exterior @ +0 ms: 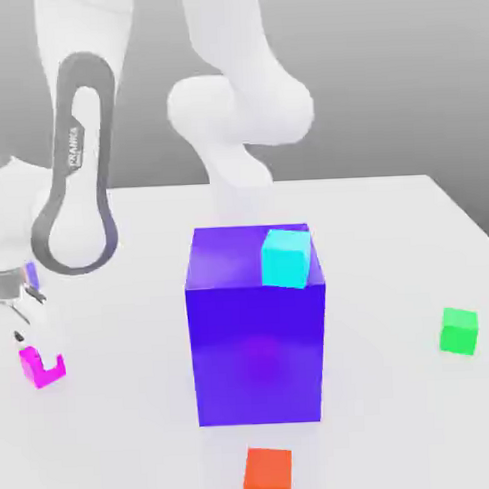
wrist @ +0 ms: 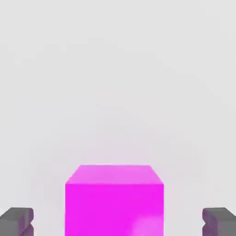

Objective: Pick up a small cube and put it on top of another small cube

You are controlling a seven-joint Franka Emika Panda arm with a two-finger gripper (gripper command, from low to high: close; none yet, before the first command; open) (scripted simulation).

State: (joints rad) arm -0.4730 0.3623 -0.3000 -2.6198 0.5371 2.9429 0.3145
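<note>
Gripper (exterior: pixel 27 333) sits low at the exterior view's left, right above the small magenta cube (exterior: pixel 41 366), with its fingers spread apart and nothing gripped between them yet. That cube rests on the white table (exterior: pixel 389 252), partly hidden by a finger, so it looks a bit notched. Arm is the usual white Panda (exterior: pixel 238 109) curving down from the back.

Rest of the exterior view: big blue-purple block (exterior: pixel 257 333) sits in the middle, with a small cyan cube (exterior: pixel 286 258) on top near its front right corner as seen there. The orange-red cube (exterior: pixel 268 474) is on the table in front of the block, well apart from the magenta one. A green cube (exterior: pixel 458 330) sits off on the exterior view's right, by itself.

Hand view: the magenta cube (wrist: pixel 114 200) is dead centre between the two dark fingertips (wrist: pixel 16 221), clear gaps on both sides, so no contact. It sits flat on the table (wrist: pixel 118 83), top face and one side showing.
</note>
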